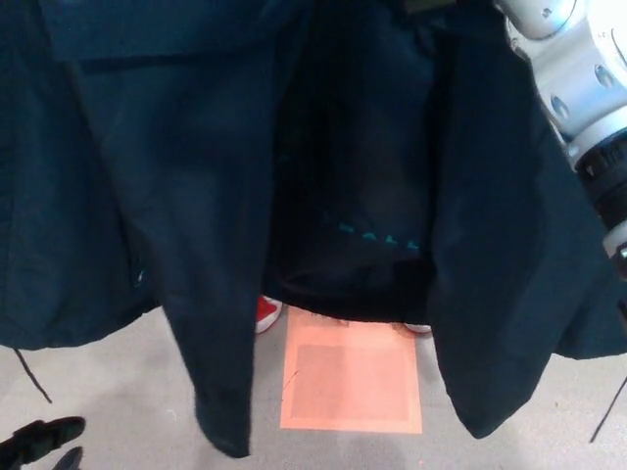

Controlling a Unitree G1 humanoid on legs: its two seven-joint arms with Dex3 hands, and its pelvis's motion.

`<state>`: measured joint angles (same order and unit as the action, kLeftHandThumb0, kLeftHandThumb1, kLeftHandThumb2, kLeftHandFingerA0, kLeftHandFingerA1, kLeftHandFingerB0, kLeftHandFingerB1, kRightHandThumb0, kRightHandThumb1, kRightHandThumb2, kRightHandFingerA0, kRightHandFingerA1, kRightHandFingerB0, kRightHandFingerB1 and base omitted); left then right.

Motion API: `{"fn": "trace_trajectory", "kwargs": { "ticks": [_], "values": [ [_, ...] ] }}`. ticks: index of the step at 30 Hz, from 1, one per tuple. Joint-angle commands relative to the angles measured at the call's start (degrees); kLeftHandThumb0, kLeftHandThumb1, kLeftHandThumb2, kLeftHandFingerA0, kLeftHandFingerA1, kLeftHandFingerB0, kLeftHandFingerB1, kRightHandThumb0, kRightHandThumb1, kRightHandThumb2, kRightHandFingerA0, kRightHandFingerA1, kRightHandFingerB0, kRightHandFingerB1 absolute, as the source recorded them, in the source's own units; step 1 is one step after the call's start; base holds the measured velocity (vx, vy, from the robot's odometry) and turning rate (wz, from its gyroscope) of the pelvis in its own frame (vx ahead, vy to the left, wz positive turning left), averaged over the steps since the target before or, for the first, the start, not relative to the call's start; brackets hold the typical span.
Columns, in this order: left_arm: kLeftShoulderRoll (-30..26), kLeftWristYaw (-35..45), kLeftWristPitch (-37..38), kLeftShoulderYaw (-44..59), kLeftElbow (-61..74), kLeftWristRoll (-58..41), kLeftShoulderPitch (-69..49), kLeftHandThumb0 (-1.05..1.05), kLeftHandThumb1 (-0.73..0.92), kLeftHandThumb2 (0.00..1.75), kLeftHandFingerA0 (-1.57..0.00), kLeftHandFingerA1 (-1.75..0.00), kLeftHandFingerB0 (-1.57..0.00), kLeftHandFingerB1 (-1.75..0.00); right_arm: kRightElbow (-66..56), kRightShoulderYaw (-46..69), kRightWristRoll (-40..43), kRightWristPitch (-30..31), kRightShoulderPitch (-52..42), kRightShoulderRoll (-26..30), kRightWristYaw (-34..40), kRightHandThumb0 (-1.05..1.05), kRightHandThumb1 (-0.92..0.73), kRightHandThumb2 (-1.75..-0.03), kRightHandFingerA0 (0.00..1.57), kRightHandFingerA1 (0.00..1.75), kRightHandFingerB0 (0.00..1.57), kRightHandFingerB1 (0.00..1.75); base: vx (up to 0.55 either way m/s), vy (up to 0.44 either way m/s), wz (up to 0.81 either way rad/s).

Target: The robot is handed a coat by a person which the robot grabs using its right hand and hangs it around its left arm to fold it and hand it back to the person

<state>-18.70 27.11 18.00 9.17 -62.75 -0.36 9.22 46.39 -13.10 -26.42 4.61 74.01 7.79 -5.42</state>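
Coat (pixel 176 196), dark navy, filled almost the whole head view and hung in front of the camera, with its upper part cut off by the top edge. One long sleeve or panel (pixel 223 392) hung down on the left of the middle, and another panel (pixel 490 372) hung on the right. Between them the coat was open and very dark. Some teal letters (pixel 377 237) showed there, but folds covered most of the word and it could not be read.

The right arm (pixel 578 88), silver and white, came in at the upper right corner, just beside the cloth. The right hand was out of sight past the top edge or behind the coat, so its fingers could not be judged. At the lower left corner was a black shape, which seemed to be the left hand (pixel 39 438). It was cut off by the edge, well apart from the coat, and I could not tell if its fingers were wide or narrow.

Under the hem, a person's red shoe (pixel 266 311) was half covered, and only the edge of a second shoe (pixel 416 329) showed. An orange square (pixel 353 382) lay on the grey floor (pixel 108 392). A thin cord (pixel 29 374) hung at the left.
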Motion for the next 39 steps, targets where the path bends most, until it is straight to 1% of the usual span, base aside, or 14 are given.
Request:
{"fn": "trace_trajectory", "kwargs": {
  "ticks": [1, 10, 17, 18, 22, 23, 28, 29, 30, 34, 36, 37, 38, 39],
  "values": [
    [2.11, 14.28, 2.04, 2.23, 12.46, -10.17, -5.64, -0.73, 0.85, 0.66, -0.28, -0.35, -0.23, -0.33, 8.02, 10.38, 6.82, -1.05, 12.91, -4.61, 19.72, -0.44, -0.85, -0.67, 1.28, 0.78, 1.06, 1.07, 0.00, 0.000, 0.00],
    [1.45, 20.56, -4.47, -3.92, 40.80, -14.13, -14.69, -0.72, 0.86, 0.66, -0.31, -0.35, -0.29, -0.33, 12.66, 10.79, 5.28, -3.10, 18.39, -4.77, 18.45, -0.44, -0.83, -0.68, 1.28, 0.75, 1.15, 0.99, 0.00, 0.000, 0.00],
    [-0.90, 22.48, -9.25, -9.55, 53.35, -13.40, -15.50, -0.70, 0.88, 0.67, -0.24, -0.34, -0.23, -0.32, 15.92, 9.49, 4.33, -4.85, 21.42, -5.52, 18.59, -0.45, -0.84, -0.67, 1.31, 0.75, 1.12, 0.94, 0.00, 0.000, 0.00],
    [-1.14, 22.87, -11.38, -10.47, 55.51, -13.96, -15.46, -0.69, 0.88, 0.66, -0.23, -0.34, -0.21, -0.32, 16.26, 8.79, 3.78, -4.53, 22.19, -5.81, 18.36, -0.43, -0.83, -0.68, 1.26, 0.67, 1.13, 0.83, 0.00, 0.000, 0.00],
    [-1.65, 23.67, -14.78, -12.42, 58.54, -14.70, -15.04, -0.69, 0.89, 0.67, -0.20, -0.34, -0.18, -0.31, 17.35, 7.77, 3.02, -4.72, 23.70, -6.37, 18.78, -0.43, -0.83, -0.68, 1.26, 0.67, 1.13, 0.80, 0.00, 0.000, 0.00],
    [-1.85, 23.71, -15.64, -13.30, 59.57, -14.62, -14.54, -0.35, 0.57, 1.11, -0.01, -0.48, -0.01, -0.47, 17.92, 7.56, 2.97, -4.93, 24.42, -6.59, 18.71, -0.44, -0.84, -0.66, 1.23, 0.64, 1.11, 0.77, 0.00, 0.000, 0.00],
    [-1.80, 23.21, -15.93, -16.72, 61.22, -12.89, -11.90, -0.36, 0.56, 1.12, 0.00, -0.48, 0.00, -0.48, 20.23, 6.69, 2.92, -6.04, 26.81, -7.63, 18.33, -0.42, -0.83, -0.66, 1.25, 0.65, 1.09, 0.80, 0.00, 0.000, 0.00],
    [-1.14, 22.89, -16.66, -17.62, 61.54, -12.95, -10.59, -0.35, 0.58, 1.13, 0.00, -0.48, 0.00, -0.48, 21.02, 6.62, 3.13, -6.37, 27.73, -8.15, 18.00, -0.42, -0.84, -0.65, 1.19, 0.98, 1.02, 1.02, 0.00, 0.000, 0.00],
    [-1.02, 22.75, -16.61, -18.31, 61.93, -12.57, -9.87, -0.34, 0.61, 1.14, 0.00, -0.48, 0.00, -0.48, 21.57, 6.39, 3.07, -6.59, 28.27, -8.51, 18.03, -0.42, -0.84, -0.65, 1.22, 0.78, 1.07, 0.83, 0.00, 0.000, 0.00],
    [-0.27, 21.05, -18.43, -21.31, 62.29, -10.35, -6.83, -0.36, 0.57, 1.13, 0.00, -0.48, 0.00, -0.48, 22.78, 6.08, 3.24, -6.91, 29.90, -9.69, 18.31, -0.45, -0.83, -0.65, 1.24, 0.73, 1.04, 0.74, 0.00, 0.000, 0.00],
    [0.25, 20.70, -18.36, -22.58, 62.01, -9.53, -5.48, -0.36, 0.58, 1.13, 0.00, -0.48, 0.00, -0.48, 23.08, 6.46, 3.82, -7.54, 30.52, -10.18, 18.03, -0.43, -0.83, -0.65, 1.24, 0.75, 0.88, 0.57, 0.00, 0.000, 0.00],
    [0.36, 20.65, -18.55, -22.99, 61.90, -9.46, -4.97, -0.36, 0.58, 1.13, 0.00, -0.48, 0.00, -0.48, 23.23, 6.46, 3.85, -7.96, 30.67, -10.28, 18.05, -0.43, -0.83, -0.65, 1.24, 0.75, 0.88, 0.57, 0.00, 0.000, 0.00],
    [1.04, 21.05, -18.65, -24.38, 60.84, -8.97, -3.33, -0.77, 0.74, 1.07, -0.11, -0.47, -0.02, -0.41, 23.35, 6.74, 4.28, -8.36, 31.06, -10.84, 17.80, -0.42, -0.83, -0.65, 1.23, 0.73, 0.97, 0.68, 0.00, 0.000, 0.00],
    [1.68, 21.08, -18.80, -25.14, 60.34, -8.95, -2.53, -0.76, 0.74, 1.06, -0.10, -0.47, -0.02, -0.42, 23.46, 6.59, 4.19, -8.17, 31.34, -11.13, 17.66, -0.42, -0.84, -0.66, 1.25, 0.75, 1.05, 0.82, 0.00, 0.000, 0.00]
  ]
}}
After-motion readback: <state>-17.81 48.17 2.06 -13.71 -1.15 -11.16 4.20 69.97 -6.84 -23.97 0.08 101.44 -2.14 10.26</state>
